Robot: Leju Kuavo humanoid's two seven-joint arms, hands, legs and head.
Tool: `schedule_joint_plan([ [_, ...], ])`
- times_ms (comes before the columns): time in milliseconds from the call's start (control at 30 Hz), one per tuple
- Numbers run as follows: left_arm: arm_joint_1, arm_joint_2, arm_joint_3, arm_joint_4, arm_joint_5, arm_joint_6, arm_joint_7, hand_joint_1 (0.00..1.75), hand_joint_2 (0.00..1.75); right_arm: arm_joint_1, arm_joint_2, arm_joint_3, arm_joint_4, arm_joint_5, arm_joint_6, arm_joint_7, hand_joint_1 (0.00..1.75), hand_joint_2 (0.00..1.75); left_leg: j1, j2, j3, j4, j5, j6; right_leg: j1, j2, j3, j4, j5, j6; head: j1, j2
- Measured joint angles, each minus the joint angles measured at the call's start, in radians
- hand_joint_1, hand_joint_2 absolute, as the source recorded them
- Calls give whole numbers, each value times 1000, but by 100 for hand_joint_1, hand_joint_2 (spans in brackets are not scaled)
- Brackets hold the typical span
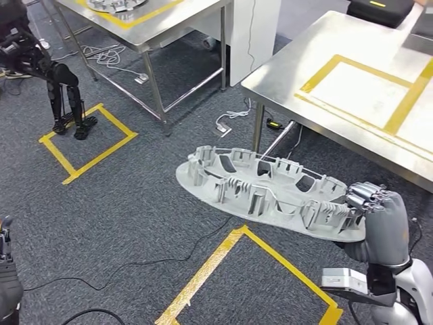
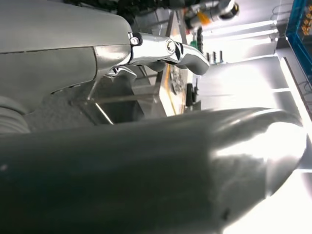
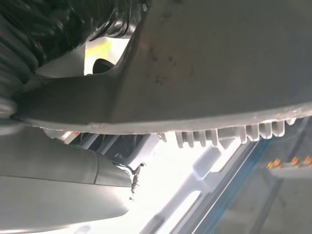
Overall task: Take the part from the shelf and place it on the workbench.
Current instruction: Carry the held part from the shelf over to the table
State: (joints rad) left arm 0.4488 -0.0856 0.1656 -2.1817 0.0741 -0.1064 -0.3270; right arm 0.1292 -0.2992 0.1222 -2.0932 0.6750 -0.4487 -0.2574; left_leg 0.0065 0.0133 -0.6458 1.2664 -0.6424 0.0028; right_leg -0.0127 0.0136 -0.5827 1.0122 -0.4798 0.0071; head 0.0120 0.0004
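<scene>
Workbench [image 1: 286, 74]: steel top, yellow-taped rectangle on it, nothing set inside the tape. Part [image 1: 265, 189]: long grey ribbed casting, off the shelf, carried in the air just short of the workbench's near edge, above the carpet. Right hand [image 1: 380, 217]: fingers clamped over the part's end farthest from the workbench's leg. Left hand [image 2: 162, 48]: holds nothing; fingers extended. Judged: pickup done, placing left.

A steel workbench [image 1: 327, 74] with yellow tape rectangles stands on grey carpet [image 1: 138, 196]. A second steel table [image 1: 168, 27] carries grey parts [image 1: 115, 5]. Cables [image 1: 109, 57] and yellow tape squares [image 1: 86, 142] lie on the carpet.
</scene>
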Motion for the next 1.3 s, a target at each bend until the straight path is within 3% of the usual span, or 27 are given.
schedule_joint_plan([
  [33, -4, 4, -5, 0, 1, 5, 0, 0, 0, -6, 1, -7, -1, -2, 3, 0, 175, 175, -1, -2, -18, 37, -5, 2, 2, 13, 0, 0, 1, -1, 0, 0],
  [67, -10, 9, -11, 0, 2, 9, 0, 0, 0, -14, 1, -13, -1, -2, 7, 1, 175, 175, -1, -4, -20, 36, 10, 7, 4, 27, 0, 0, 2, -3, 0, 0],
  [133, -22, 19, -23, 0, 5, 15, -1, 0, 0, -30, 1, -25, -1, -2, 15, 3, 175, 175, -5, -22, 23, -66, 81, 22, 7, 53, 0, 0, 4, -3, 0, 0],
  [200, -32, 28, -32, 0, 8, 18, -3, 0, 0, -45, 2, -32, -1, -2, 21, 5, 175, 175, -7, -69, 79, -193, 132, 37, 8, 78, -3, 2, 8, 2, 0, 0],
  [267, -38, 35, -41, 0, 9, 22, -5, 0, 0, -56, 2, -35, -1, 1, 25, 8, 175, 175, -10, -91, 100, -245, 141, 41, 4, 100, -13, 2, 15, 12, 0, 0],
  [333, -42, 41, -49, 0, 10, 26, -7, 0, 0, -59, 3, -37, -2, 7, 28, 11, 175, 175, -9, -72, 100, -257, 146, 39, 0, 118, -25, 0, 21, 24, 0, 0],
  [400, -48, 45, -58, 0, 11, 30, -9, 0, 0, -63, 3, -39, -4, 13, 32, 14, 175, 175, -3, -47, 101, -270, 155, 40, 3, 87, -47, 26, -1, 33, 7, 0],
  [467, -51, 49, -64, 0, 14, 33, -11, 0, 0, -73, 5, -37, -4, 16, 34, 16, 175, 175, -1, -20, 100, -275, 160, 41, 4, 25, -99, 133, -62, 40, 16, 0],
  [500, -52, 51, -66, 1, 17, 33, -11, 0, 0, -76, 5, -35, -4, 17, 34, 18, 175, 175, -2, -5, 98, -275, 160, 42, 2, 7, -128, 199, -90, 44, 18, 0],
  [533, -52, 52, -67, 1, 19, 34, -11, 0, 0, -77, 6, -34, -4, 19, 34, 21, 175, 175, -2, 9, 98, -275, 160, 42, 0, -4, -151, 251, -106, 48, 18, 0],
  [567, -53, 53, -68, 2, 21, 35, -11, 0, 0, -77, 6, -33, -4, 21, 34, 23, 175, 175, -2, 23, 98, -275, 159, 41, -2, -9, -156, 267, -102, 51, 18, 0],
  [600, -54, 54, -69, 3, 22, 36, -11, 0, 0, -76, 7, -33, -4, 23, 35, 25, 175, 175, -1, 36, 99, -274, 158, 40, -3, -15, -141, 242, -80, 54, 18, 0],
  [667, -56, 56, -72, 4, 24, 37, -12, 0, 0, -78, 7, -33, -3, 24, 36, 29, 175, 175, -1, 58, 101, -271, 153, 32, -5, -48, -69, 111, -21, 60, 18, 0],
  [700, -57, 58, -73, 4, 26, 37, -12, 0, 0, -80, 7, -32, -3, 24, 36, 29, 175, 175, -4, 66, 101, -266, 149, 26, -4, -65, -36, 52, -3, 57, 19, 0],
  [767, -59, 62, -74, 4, 28, 37, -13, 0, 0, -84, 7, -32, -3, 23, 37, 30, 175, 175, -10, 83, 101, -259, 145, 16, 0, -79, -9, 3, 2, 44, 20, 0],
  [833, -61, 65, -76, 4, 28, 37, -13, 0, 0, -84, 7, -32, -4, 23, 37, 30, 175, 175, -10, 97, 102, -256, 141, 8, 1, -56, -11, 5, 4, 25, 20, 0],
  [900, -64, 67, -77, 4, 28, 38, -14, 0, 0, -83, 7, -32, -4, 23, 37, 30, 175, 175, -4, 69, 95, -231, 117, -1, -1, -38, -13, 4, 7, 12, 18, 0],
  [967, -64, 70, -78, 4, 29, 40, -14, 0, 0, -85, 7, -31, -4, 23, 37, 30, 175, 175, 1, 18, 51, -125, 55, -7, -1, -18, -14, 3, 10, 3, 15, 0],
  [1033, -64, 72, -79, 6, 30, 44, -15, 0, 0, -87, 7, -29, -4, 24, 37, 30, 175, 175, 0, -1, -11, 8, 2, -6, 3, 7, -15, 4, 11, -3, 15, 0],
  [1067, -64, 74, -79, 7, 31, 45, -15, 0, 0, -87, 7, -28, -4, 24, 38, 30, 175, 175, -1, -2, -25, 34, 3, -3, 6, 19, -15, 4, 12, -5, 15, 0],
  [1100, -64, 75, -79, 8, 31, 46, -15, 0, 0, -88, 7, -27, -4, 25, 38, 31, 175, 175, -2, -5, -22, 22, 24, 3, 10, 34, -15, 4, 13, -6, 15, 0],
  [1133, -65, 76, -80, 9, 32, 47, -15, 0, 0, -89, 7, -25, -3, 26, 39, 32, 175, 175, -5, -14, -1, -31, 62, 13, 13, 48, -14, 4, 14, -7, 15, 0],
  [1200, -66, 79, -80, 10, 34, 47, -15, 0, 0, -94, 7, -23, -3, 26, 40, 35, 175, 175, -10, -64, 57, -166, 129, 41, 15, 73, -16, 4, 17, -7, 17, 0],
  [1267, -68, 82, -80, 11, 36, 48, -17, 0, 0, -99, 8, -21, -2, 27, 41, 36, 175, 175, -15, -101, 86, -235, 148, 59, 9, 95, -23, 4, 23, 1, 17, 0],
  [1300, -69, 84, -81, 12, 37, 49, -18, 0, 0, -101, 8, -20, -1, 27, 41, 37, 175, 175, -17, -98, 89, -243, 148, 60, 6, 106, -28, 2, 27, 7, 17, 0],
])
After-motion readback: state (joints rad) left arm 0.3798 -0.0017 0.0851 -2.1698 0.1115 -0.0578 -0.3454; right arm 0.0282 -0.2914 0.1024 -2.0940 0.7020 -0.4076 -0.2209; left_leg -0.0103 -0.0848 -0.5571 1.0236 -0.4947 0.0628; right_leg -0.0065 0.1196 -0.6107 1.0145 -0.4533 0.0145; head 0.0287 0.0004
